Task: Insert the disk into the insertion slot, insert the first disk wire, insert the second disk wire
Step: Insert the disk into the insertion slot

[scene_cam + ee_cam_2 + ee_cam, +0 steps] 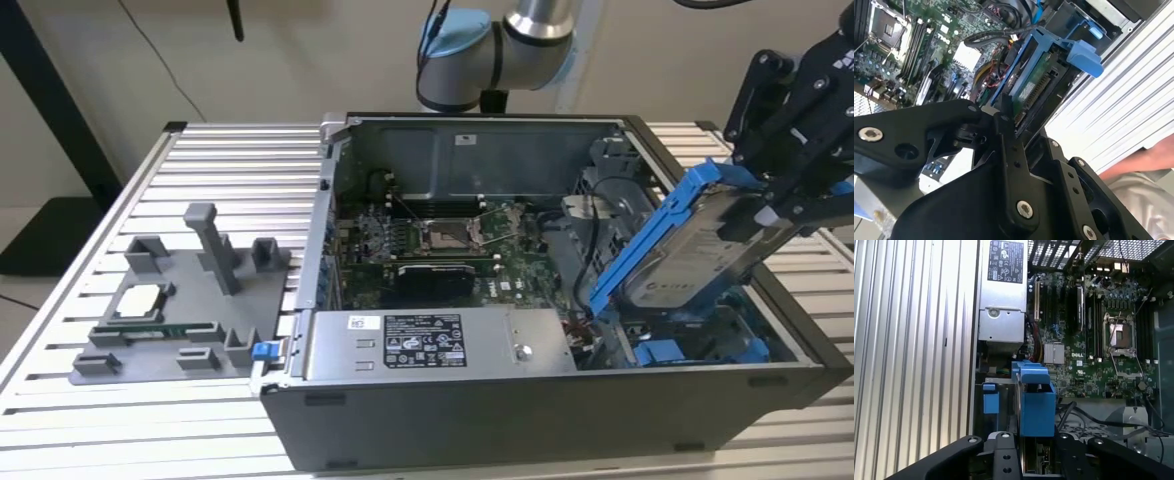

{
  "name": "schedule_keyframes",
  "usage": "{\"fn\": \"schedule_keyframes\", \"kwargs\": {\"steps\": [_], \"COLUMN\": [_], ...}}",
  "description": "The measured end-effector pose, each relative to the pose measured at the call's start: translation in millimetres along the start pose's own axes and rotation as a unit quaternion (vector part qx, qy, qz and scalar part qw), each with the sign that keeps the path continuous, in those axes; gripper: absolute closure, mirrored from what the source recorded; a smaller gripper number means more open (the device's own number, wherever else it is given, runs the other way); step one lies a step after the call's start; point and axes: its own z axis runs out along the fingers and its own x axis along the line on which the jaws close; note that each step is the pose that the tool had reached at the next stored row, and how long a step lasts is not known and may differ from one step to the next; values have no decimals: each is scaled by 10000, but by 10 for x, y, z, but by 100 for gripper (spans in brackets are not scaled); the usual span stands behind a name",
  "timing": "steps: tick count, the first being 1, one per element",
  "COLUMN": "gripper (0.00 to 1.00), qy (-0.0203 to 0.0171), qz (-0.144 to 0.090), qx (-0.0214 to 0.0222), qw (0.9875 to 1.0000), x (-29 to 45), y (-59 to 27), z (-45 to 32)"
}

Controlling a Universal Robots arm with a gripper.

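Exterior view, right of frame: black jaws clamped on upper end of the flat grey metal disk point(694, 255) in bright blue plastic caddy. Long axis slopes down-left. Lower end hangs near the grey sheet-metal insertion slot point(694, 350) with blue rails. Disk label print unreadable.

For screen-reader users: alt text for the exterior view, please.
A black gripper holds the disk steeply tilted over the insertion slot, at the exterior view's right inside an open computer case on a slatted table.
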Motion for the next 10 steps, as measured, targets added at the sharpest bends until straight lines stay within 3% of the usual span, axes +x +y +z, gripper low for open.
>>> {"fn": "schedule_keyframes", "kwargs": {"steps": [5, 7, 10], "gripper": [100, 100, 100], "qy": [-2, 2, 28], "qz": [-10, -18, -34], "qx": [67, 143, 306], "qw": [10000, 9999, 9995], "x": [47, 74, 108], "y": [3, 4, 5], "z": [-15, -19, -23]}}
